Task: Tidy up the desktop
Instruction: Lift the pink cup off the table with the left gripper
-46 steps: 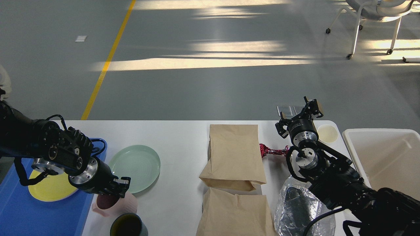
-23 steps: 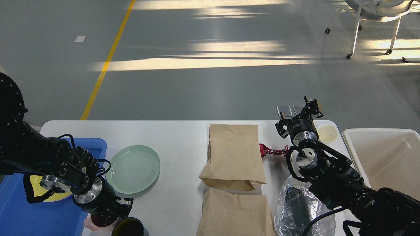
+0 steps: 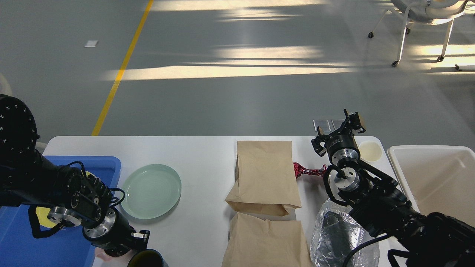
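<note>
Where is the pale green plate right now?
Head view: the pale green plate lies on the desktop, left of centre, between the blue tray and the brown paper bags.

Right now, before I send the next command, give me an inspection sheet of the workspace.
Surface: white desktop, partly covered.
Job's things: pale green plate, yellow plate in the blue tray, two brown paper bags, dark cup, pink dish mostly hidden.
Clutter: red wrapper, foil-lined clear bag, small cream lid.
Grippers: left gripper low over the pink dish beside the cup, state unclear; right gripper raised near the far right corner, state unclear.
Cables: black cable loops at both wrists.
Surroundings: off-white bin at right, yellow floor line, chair.
</note>
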You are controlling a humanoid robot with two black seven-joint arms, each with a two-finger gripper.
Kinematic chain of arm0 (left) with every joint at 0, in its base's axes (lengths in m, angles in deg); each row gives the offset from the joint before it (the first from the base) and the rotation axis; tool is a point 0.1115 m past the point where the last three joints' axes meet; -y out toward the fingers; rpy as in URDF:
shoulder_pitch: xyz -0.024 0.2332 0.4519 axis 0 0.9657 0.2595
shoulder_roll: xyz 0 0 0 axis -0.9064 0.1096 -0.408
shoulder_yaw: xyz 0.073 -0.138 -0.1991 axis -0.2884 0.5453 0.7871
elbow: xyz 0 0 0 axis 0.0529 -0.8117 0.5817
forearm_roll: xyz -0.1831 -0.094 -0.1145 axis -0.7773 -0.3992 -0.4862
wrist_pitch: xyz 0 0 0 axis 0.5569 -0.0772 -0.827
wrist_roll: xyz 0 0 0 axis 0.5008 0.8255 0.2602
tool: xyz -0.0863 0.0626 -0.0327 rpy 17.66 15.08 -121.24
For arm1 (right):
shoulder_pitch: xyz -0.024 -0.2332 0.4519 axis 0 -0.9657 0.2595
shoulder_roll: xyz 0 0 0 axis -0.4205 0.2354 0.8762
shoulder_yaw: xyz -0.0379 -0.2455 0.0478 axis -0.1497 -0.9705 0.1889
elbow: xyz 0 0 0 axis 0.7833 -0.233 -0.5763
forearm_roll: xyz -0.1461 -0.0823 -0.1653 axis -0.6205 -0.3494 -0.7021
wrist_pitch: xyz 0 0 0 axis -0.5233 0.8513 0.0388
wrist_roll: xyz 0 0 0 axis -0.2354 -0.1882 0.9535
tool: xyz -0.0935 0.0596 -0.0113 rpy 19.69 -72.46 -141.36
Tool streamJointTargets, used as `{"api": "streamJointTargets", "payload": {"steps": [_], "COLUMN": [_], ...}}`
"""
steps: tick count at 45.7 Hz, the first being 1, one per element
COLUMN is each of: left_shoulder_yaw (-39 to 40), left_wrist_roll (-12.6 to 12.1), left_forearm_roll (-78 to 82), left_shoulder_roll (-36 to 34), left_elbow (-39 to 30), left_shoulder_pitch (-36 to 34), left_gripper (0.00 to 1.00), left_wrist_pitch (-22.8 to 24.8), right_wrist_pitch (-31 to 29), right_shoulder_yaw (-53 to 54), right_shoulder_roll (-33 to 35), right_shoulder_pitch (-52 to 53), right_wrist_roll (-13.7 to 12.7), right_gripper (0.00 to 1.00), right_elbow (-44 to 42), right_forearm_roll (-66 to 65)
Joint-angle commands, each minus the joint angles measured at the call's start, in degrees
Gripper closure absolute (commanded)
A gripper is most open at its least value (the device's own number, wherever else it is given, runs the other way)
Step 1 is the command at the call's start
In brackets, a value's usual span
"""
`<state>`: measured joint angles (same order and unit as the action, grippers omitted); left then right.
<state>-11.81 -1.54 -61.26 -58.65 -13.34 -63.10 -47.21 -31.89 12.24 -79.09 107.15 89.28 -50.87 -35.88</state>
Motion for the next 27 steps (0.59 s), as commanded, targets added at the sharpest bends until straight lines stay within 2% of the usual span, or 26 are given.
{"api": "streamJointTargets", "payload": {"steps": [1,7,27], "left_shoulder_yaw": [0.2,0.2,0.2], "left_wrist_roll": [-0.09,-0.09,-1.33], "left_forearm_roll": [-0.05,0.04,0.04], "left_shoulder_roll": [0.0,0.0,-0.26], "left_elbow": [0.2,0.2,-0.15], "left_shoulder_pitch": [1.69,2.05,1.61], "left_gripper": [0.86,1.0,1.0], "left_wrist_pitch": [-6.45,-8.22,-10.94], "right_wrist_pitch": [0.0,0.0,0.0], "right_shoulder_yaw": [0.0,0.0,0.0], "right_shoulder_roll": [0.0,0.0,0.0], "right_shoulder_pitch": [-0.01,-0.01,0.08], "right_wrist_roll": [0.0,0.0,0.0], "right_gripper": [0.0,0.0,0.0], "right_elbow": [0.0,0.0,0.0], "right_forearm_roll": [-0.08,-0.08,0.01]}}
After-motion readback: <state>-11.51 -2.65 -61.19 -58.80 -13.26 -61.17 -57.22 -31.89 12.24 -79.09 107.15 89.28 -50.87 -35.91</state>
